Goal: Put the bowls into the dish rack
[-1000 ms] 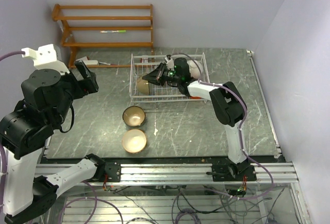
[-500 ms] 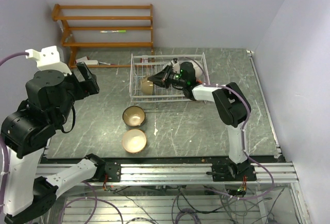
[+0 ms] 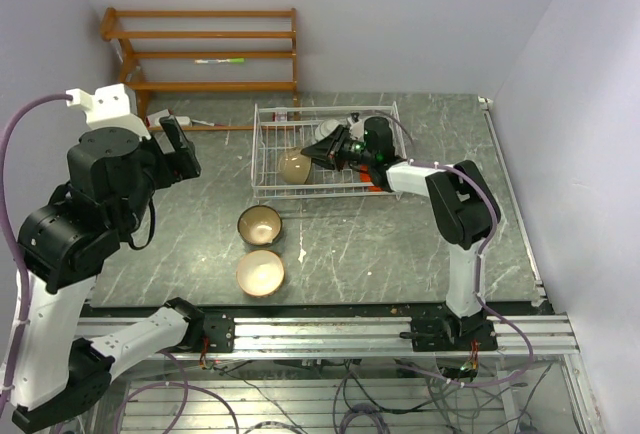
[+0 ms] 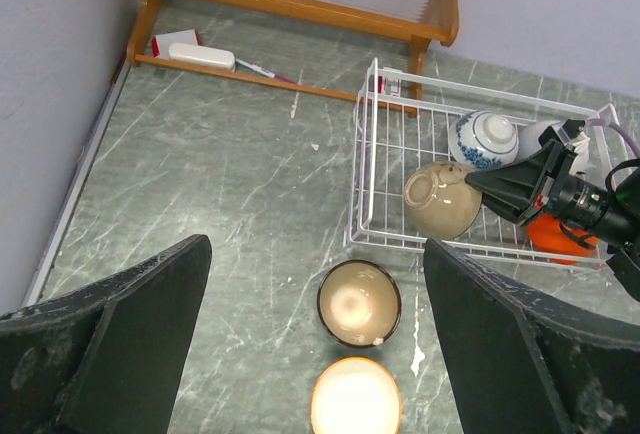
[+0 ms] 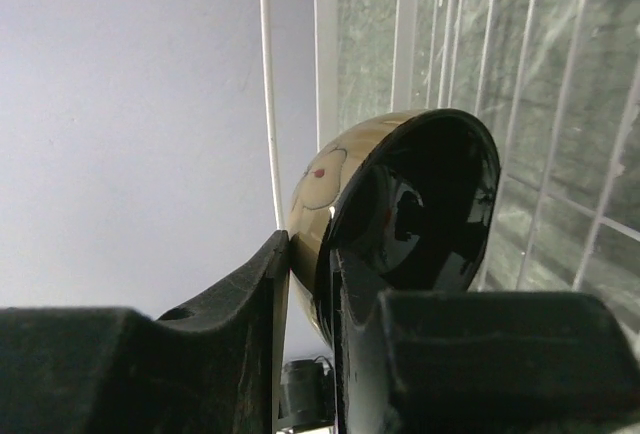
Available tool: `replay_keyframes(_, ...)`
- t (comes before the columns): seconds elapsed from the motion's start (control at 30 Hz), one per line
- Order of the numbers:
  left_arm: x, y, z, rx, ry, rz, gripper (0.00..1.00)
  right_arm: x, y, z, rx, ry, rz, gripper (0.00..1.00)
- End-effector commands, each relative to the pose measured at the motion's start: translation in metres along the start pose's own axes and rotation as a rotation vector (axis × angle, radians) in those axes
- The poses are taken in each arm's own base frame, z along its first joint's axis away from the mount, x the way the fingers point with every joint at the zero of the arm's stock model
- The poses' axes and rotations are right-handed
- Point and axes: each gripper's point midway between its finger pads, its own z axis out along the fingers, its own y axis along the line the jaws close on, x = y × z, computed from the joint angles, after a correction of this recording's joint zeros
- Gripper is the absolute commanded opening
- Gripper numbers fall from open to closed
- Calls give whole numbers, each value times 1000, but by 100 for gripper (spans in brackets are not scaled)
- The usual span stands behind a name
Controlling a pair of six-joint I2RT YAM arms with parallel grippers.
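Observation:
The white wire dish rack [image 3: 262,154] stands at the table's back middle. Inside it, a beige bowl with a glossy black inside [image 3: 294,167] stands on edge near the left wall. My right gripper [image 3: 310,153] reaches in from the right. In the right wrist view its jaws [image 5: 310,254] are slightly parted around that bowl's rim [image 5: 400,184]. A blue-and-white bowl [image 4: 487,138] and an orange-red one [image 4: 550,236] are also in the rack. A brown bowl [image 3: 259,224] and an orange-rimmed bowl [image 3: 260,272] sit on the table. My left gripper [image 4: 315,354] hangs open high above them.
An orange-brown wooden shelf [image 3: 205,49] stands against the back wall, with a small white item [image 3: 176,120] on the table beside it. A white smear [image 3: 302,252] marks the table right of the two loose bowls. Walls close in on left and right.
My right gripper has drawn back to the right inside the rack, and the beige bowl has shifted right with it. The left arm has moved slightly right.

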Motion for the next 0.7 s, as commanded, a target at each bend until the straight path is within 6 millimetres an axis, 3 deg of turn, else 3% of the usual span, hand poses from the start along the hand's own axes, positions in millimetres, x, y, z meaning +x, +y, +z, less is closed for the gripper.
replay_keyframes(0.0, -4, -9, 4, 28, -15, -5, 99, -16, -19, -12, 88, -57, -28, 20)
replay_keyframes(0.3, -1, -14, 8, 41, -10, -3, 99, -21, -17, -21, 172, -57, -80, 23)
replay_keyframes(0.67, -1, -17, 9, 56, -10, -7, 99, -37, -34, -44, 308, -101, -105, 28)
